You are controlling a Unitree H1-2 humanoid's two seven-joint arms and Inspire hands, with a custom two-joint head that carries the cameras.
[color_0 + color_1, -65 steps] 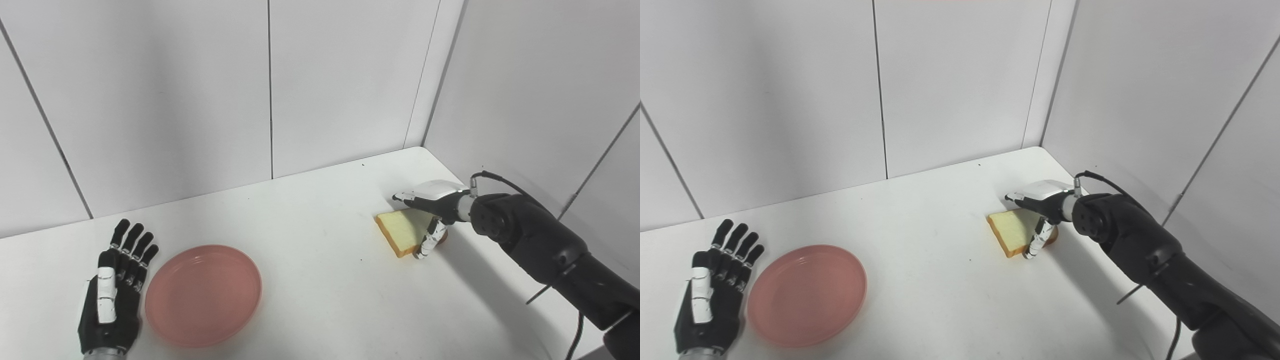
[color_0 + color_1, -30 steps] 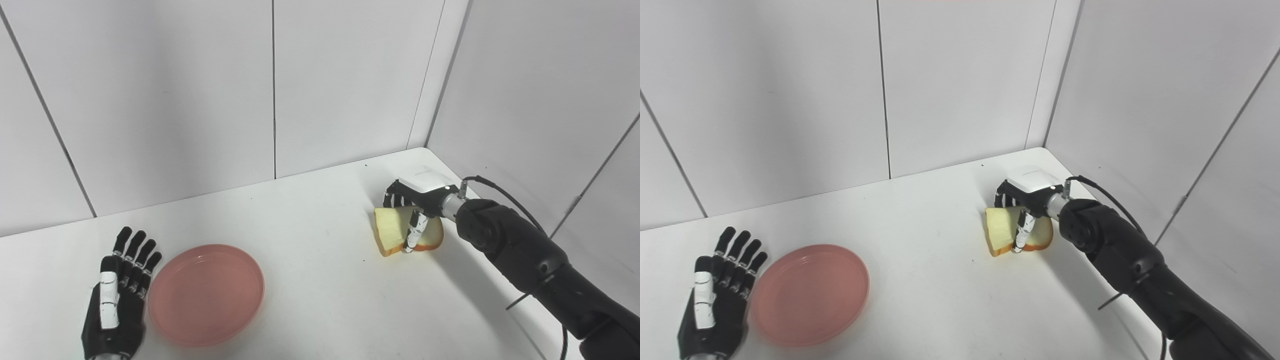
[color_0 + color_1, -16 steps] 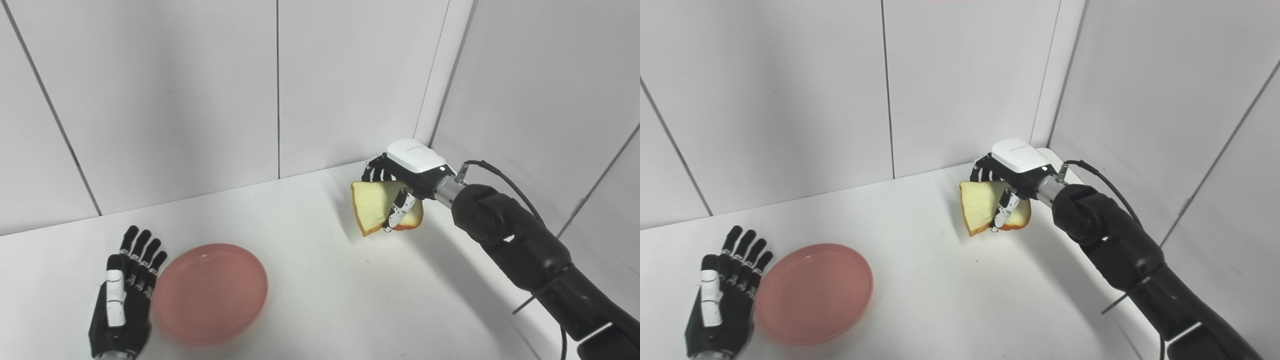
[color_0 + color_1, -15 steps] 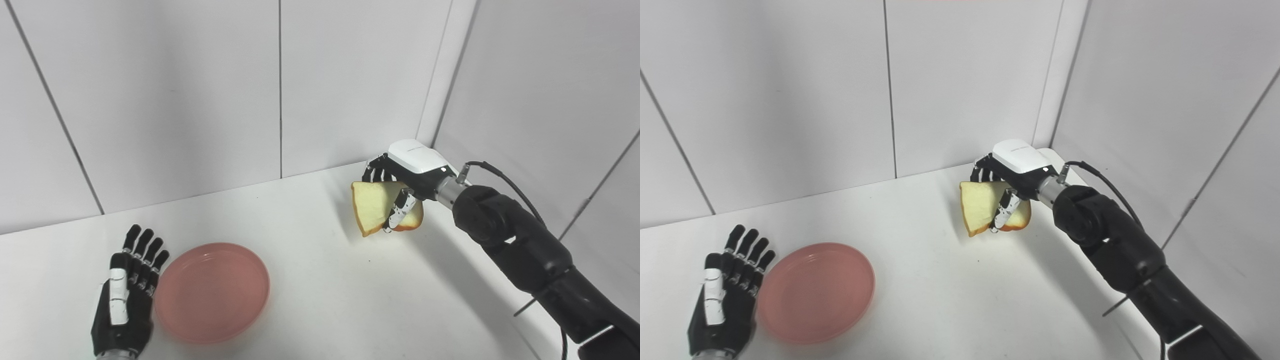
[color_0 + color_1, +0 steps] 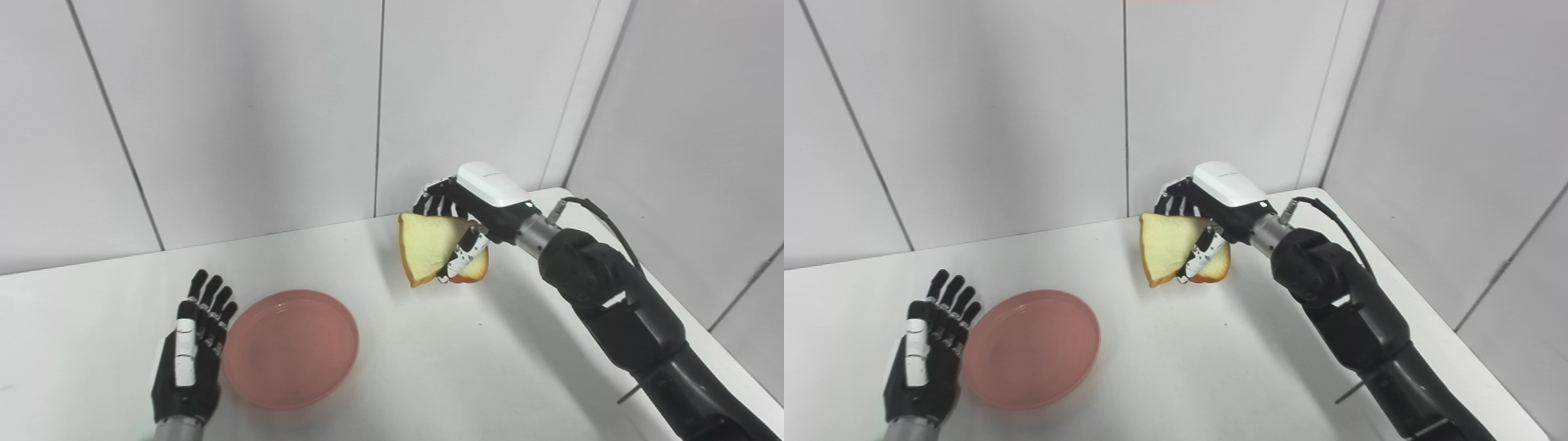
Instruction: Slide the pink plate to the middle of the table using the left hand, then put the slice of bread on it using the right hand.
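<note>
The round pink plastic plate [image 5: 291, 348] lies bare at seven o'clock on the white table [image 5: 429, 367], touching the flat, spread left hand [image 5: 190, 355]. At one o'clock the right hand [image 5: 465, 214] grasps the tan-crusted bread slice [image 5: 429, 248] aloft. White panelled walls [image 5: 257, 110] enclose the corner.

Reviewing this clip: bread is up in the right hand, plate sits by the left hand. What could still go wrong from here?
1. The slice of bread hangs tilted in the right hand, pinched near one end, well clear of the table; it may slip or tear during transport.
2. The pink plate lies far left of the bread; a tilted release might land the slice on the rim.
3. The open left hand rests beside the plate and could nudge it.
</note>
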